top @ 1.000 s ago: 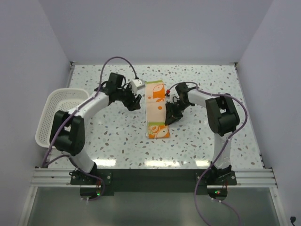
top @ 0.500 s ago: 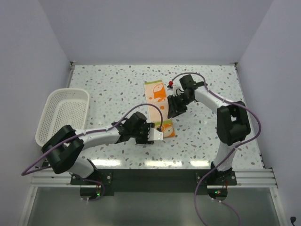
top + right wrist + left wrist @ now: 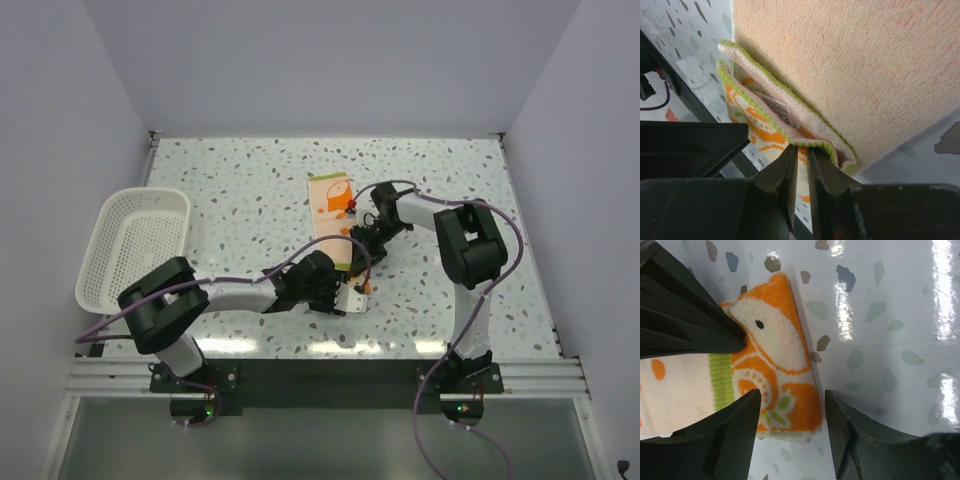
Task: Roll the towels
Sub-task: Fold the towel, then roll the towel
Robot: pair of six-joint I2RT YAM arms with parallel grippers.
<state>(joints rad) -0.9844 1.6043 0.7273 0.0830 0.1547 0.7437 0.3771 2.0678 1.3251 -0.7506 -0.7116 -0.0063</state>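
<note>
The towel (image 3: 330,196) is an orange and cream strip lying lengthwise on the table, its near end folded over. In the left wrist view the towel's near end (image 3: 774,351) shows a white shape with an eye. My left gripper (image 3: 349,292) is open, and its jaws (image 3: 792,422) straddle the end's corner without touching it. My right gripper (image 3: 358,240) is at the strip's right edge. In the right wrist view the right gripper (image 3: 804,167) is nearly shut on a thin layer under the green-trimmed fold of the towel (image 3: 865,65). A dark part of the right gripper (image 3: 685,315) presses on the cloth.
A white mesh basket (image 3: 100,262) stands at the table's left edge. The speckled table (image 3: 230,190) has purple-grey walls at the back and sides. Both arms' cables loop over the middle of the table.
My left arm swung from the towel's far left side to its near end. My right gripper stayed at the right edge by the near end, and that end is now folded up.
</note>
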